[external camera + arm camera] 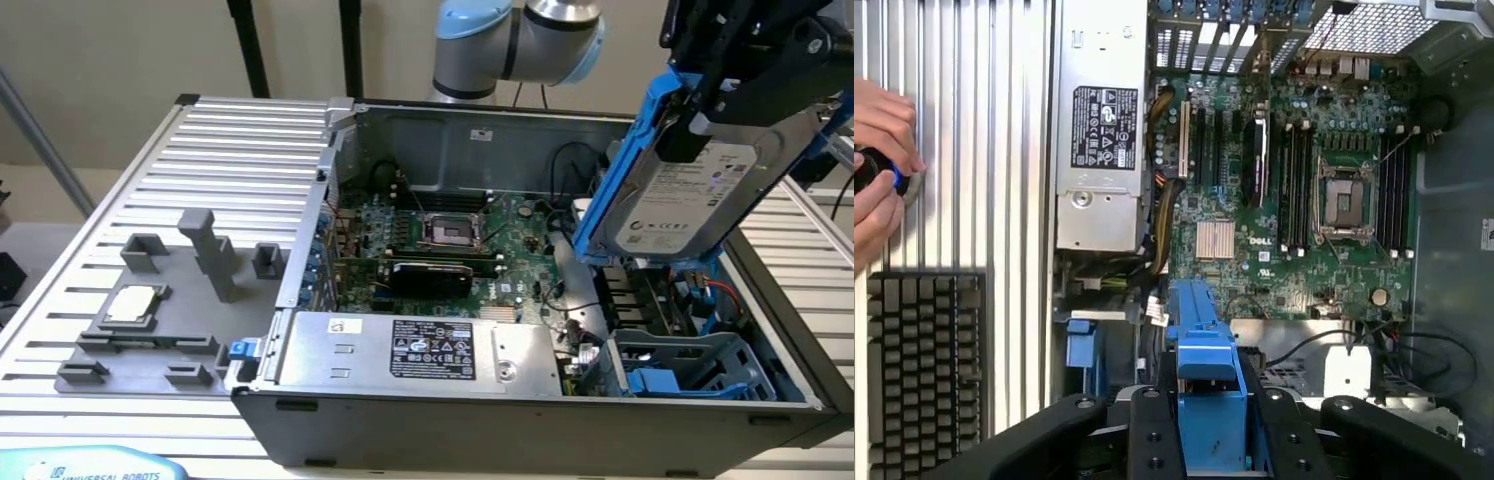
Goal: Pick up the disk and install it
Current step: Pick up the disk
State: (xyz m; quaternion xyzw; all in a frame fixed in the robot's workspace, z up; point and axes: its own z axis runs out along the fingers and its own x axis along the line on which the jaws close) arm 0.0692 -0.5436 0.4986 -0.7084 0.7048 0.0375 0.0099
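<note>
We hold the disk (687, 195) aloft over the open case (467, 130), upper right of the exterior view.
The gripper (727, 100) has its jaws partly closed, clamped on the disk's blue carrier. The disk hangs tilted, so we judge it needs squaring to the drive bay (681, 365) at lower right. The cables (727, 290) beside the bay could snag, while the power supply (414, 350) lies well apart, lower centre.

A robotics lab: opened computer case (534, 425) on slatted metal table (247, 125).
</note>
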